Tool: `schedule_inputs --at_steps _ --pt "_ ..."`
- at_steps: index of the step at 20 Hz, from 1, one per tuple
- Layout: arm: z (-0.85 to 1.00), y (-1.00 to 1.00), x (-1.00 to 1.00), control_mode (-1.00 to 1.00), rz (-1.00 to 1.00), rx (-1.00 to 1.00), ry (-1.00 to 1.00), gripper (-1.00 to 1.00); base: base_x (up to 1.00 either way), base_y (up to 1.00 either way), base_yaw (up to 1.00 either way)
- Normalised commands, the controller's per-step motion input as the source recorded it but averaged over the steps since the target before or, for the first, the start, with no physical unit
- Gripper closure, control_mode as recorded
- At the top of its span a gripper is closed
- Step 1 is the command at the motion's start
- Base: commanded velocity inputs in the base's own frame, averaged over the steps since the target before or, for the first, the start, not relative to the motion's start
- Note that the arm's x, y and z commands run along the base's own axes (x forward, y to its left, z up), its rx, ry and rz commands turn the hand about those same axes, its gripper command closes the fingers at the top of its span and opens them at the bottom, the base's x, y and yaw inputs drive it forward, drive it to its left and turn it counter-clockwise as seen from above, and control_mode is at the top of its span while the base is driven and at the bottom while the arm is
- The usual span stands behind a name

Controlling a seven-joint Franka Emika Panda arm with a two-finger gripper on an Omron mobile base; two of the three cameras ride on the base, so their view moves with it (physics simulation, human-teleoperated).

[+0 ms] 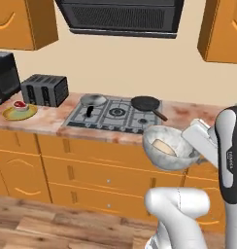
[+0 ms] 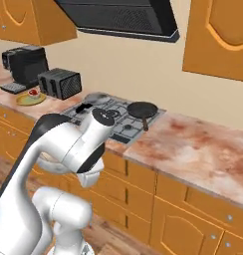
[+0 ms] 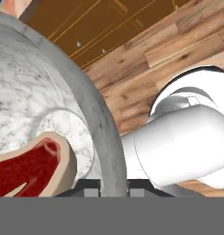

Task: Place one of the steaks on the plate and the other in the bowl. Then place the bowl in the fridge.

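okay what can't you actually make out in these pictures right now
- Gripper fingertips: in the hand view, cut by the bottom band, the bowl rim between them.
- Steak in the bowl: hand view, cut off at the left edge.
- Steak on the plate: left base view, too small for detail.

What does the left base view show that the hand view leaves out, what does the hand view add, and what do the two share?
Left base view adds: the counter with the plate carrying one steak, the toaster, hob and black frying pan.
Hand view adds: the pincer closed on the rim of the bowl, and the red face of the other steak.
Shared: the bowl lifted off the counter, the other steak inside it, the wooden floor.
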Motion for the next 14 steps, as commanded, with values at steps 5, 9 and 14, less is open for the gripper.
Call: schedule_inputs --at_steps 5,9,14 --pt "0.0 0.0 0.0 1.0 0.0 0.0 0.0 1.0 0.0 0.8 0.86" --pt "0.0 0.0 0.0 1.0 0.0 0.0 0.0 1.0 0.0 0.68 0.93" --pt "0.0 0.0 0.0 1.0 0.0 0.0 0.0 1.0 0.0 0.64 0.85"
